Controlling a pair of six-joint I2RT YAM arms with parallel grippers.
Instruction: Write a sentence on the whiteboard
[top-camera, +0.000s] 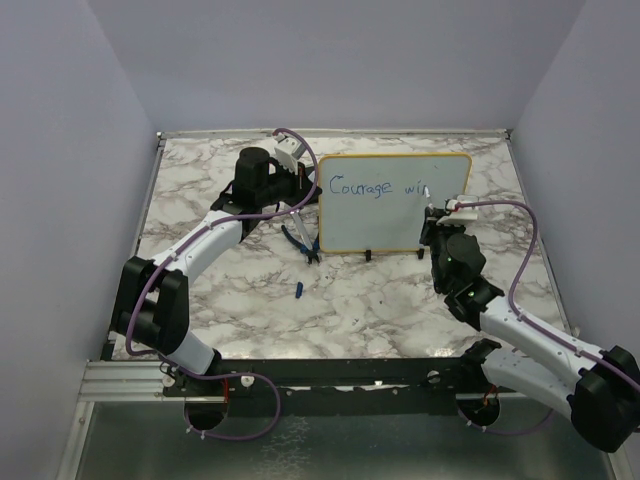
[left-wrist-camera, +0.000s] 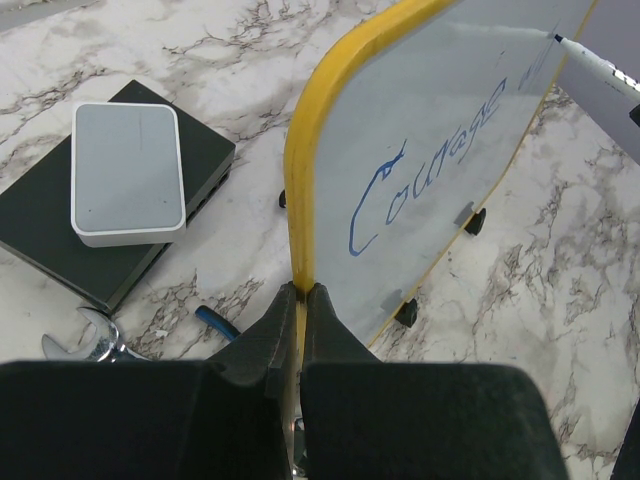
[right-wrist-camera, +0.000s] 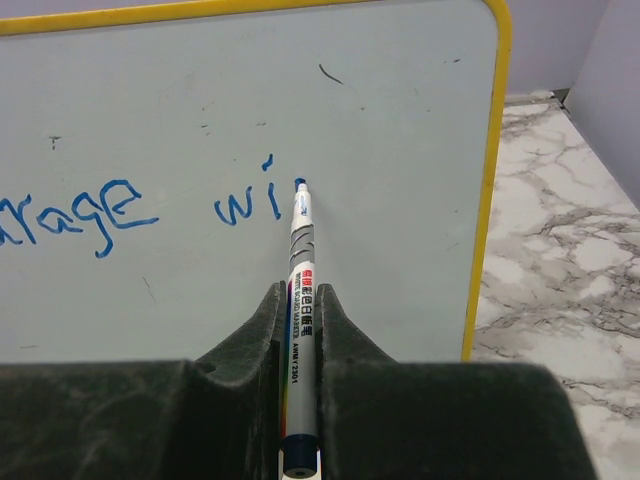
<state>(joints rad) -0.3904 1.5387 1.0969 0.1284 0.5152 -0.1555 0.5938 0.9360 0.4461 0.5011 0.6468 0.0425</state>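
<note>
The whiteboard (top-camera: 395, 205) stands upright on small black feet at the back middle, with a yellow frame and "Courage wi" in blue. My left gripper (top-camera: 300, 180) is shut on its left yellow edge (left-wrist-camera: 298, 220); the pinch shows in the left wrist view (left-wrist-camera: 300, 292). My right gripper (top-camera: 440, 215) is shut on a white marker (right-wrist-camera: 300, 300). The marker's blue tip (right-wrist-camera: 299, 183) is at the board (right-wrist-camera: 250, 120) just right of the "i". The marker tip also shows in the left wrist view (left-wrist-camera: 560, 40).
A small grey box on a black box (left-wrist-camera: 128, 172) lies behind the board. Blue-handled pliers (top-camera: 300, 242) lie just left of the board's left end, and a small blue cap (top-camera: 298, 290) nearer. A wrench head (left-wrist-camera: 95, 345) lies by the black box.
</note>
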